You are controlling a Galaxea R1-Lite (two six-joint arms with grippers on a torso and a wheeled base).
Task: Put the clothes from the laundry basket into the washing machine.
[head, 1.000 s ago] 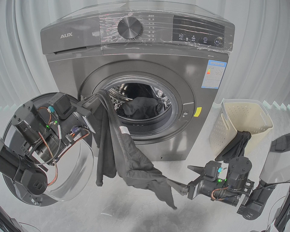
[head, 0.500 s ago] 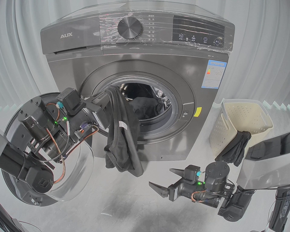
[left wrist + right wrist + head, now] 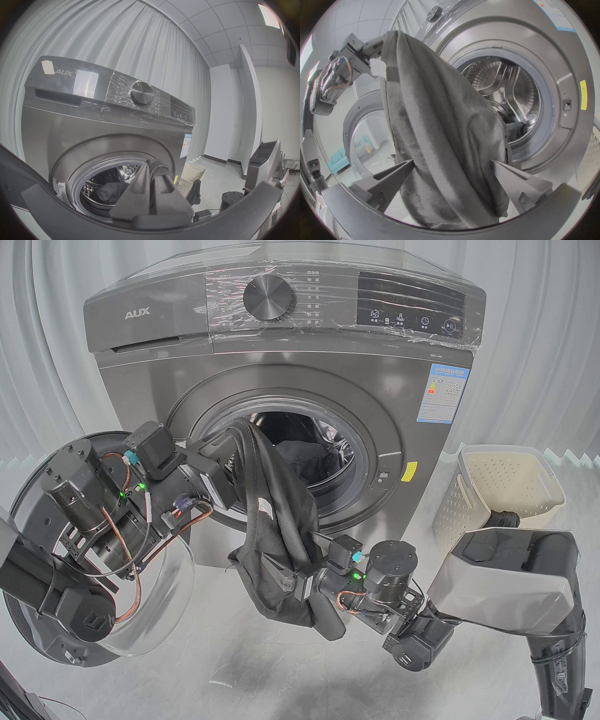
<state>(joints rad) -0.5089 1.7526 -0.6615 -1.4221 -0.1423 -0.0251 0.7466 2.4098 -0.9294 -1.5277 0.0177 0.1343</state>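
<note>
Washing machine: the grey front-loading washing machine (image 3: 281,359) faces the robot, its round door (image 3: 156,590) swung open on the robot's left.
Drum: inside the steel drum (image 3: 500,81) a dark garment (image 3: 306,459) lies low, behind the opening.
Black garment: the black garment (image 3: 275,515) hangs from its top fold at the upper left edge of the drum mouth. It drapes down across the lower left of the opening and ends below the door ring, off the floor (image 3: 250,677). A white label (image 3: 265,509) shows partway down it.
Left gripper: the left gripper (image 3: 155,170) is held at the left rim of the opening, with its fingers pressed together on the garment's top fold.
Right gripper: the right gripper (image 3: 452,162) sits low in front of the machine with its jaws spread. One finger lies to each side of the hanging cloth, which fills the gap between them (nothing is clamped).
Laundry basket: the cream, perforated laundry basket (image 3: 512,484) stands on the floor to the right of the machine. A dark cloth (image 3: 503,518) shows at its front rim, mostly hidden behind the right arm.
Backdrop: a pale pleated curtain (image 3: 44,334) hangs behind the machine.
</note>
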